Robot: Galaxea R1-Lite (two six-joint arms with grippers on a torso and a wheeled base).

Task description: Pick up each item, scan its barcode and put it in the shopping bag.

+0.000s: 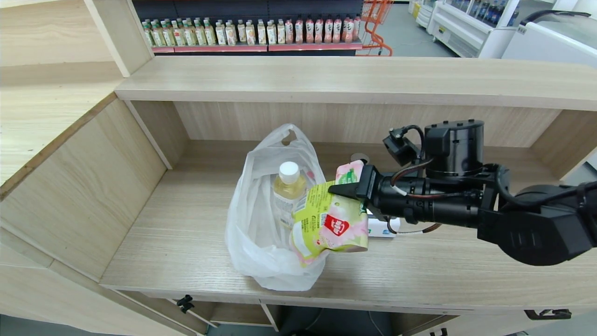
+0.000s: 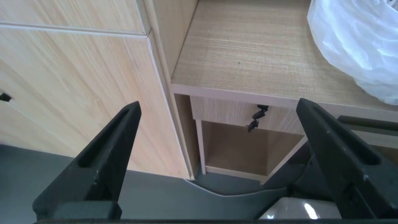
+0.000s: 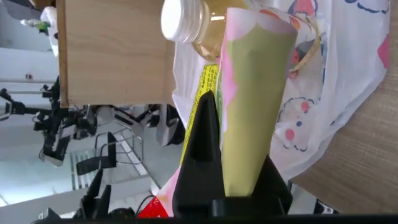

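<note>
The pouch [image 1: 333, 224] hangs from its top edge in the right pincer [image 1: 343, 190], which is clamped shut on it. It is at the right-hand rim of the shopping bag [image 1: 254, 233], partly over the opening, with its lower corner seemingly outside the plastic. To my eye the risk is a release from here: the pouch could catch the floppy rim, fold it inward and slide out onto the surface [image 1: 186, 242]. It could also fall against the bottle [image 1: 289, 186] standing upright inside and tip it. Nothing holds the bag open. The left pincer [image 2: 219, 106] is spread wide and empty, low down off the surface's front corner. A small white box [image 1: 382, 228] lies under the right arm, close enough to be swept aside.
</note>
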